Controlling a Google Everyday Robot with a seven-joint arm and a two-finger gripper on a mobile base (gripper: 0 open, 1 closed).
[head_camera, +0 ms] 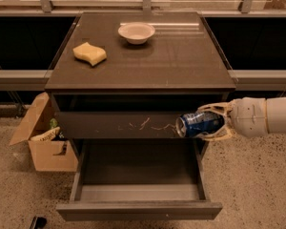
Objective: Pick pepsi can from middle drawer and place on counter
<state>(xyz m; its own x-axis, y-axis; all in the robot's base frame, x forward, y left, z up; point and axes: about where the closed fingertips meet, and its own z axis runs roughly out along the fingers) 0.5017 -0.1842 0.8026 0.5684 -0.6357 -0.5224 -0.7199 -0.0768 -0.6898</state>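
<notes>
Cabinet (pixel 143 104) of dark brown fills the middle of the view, standing on a speckled floor (pixel 248 185). Its glossy worktop (pixel 171 61) carries two things, both well apart from the robot. Below, the middle drawer (pixel 138 210) is pulled far out toward the camera, its plain front panel lowest in view. Above that drawer sits a closed drawer front (pixel 119 124) marked with pale scratches.

A pale arm (pixel 271 116) reaches in level from the right edge, at the height of the scratched front. An open cardboard box (pixel 50 154) stands on the floor just left of the cabinet, with packets inside.

The hand (pixel 201 124) hangs at the cabinet's right front corner, above the open drawer's right side and below the worktop's edge. Its fingers (pixel 210 109) are closed around the pepsi can.

A white bowl (pixel 137 32) rests near the back of the worktop. A yellow sponge (pixel 89 54) lies to its front left.

The pepsi can (pixel 190 124) lies on its side in the grasp, silver end pointing left, overlapping the scratched front's right end in this view.
</notes>
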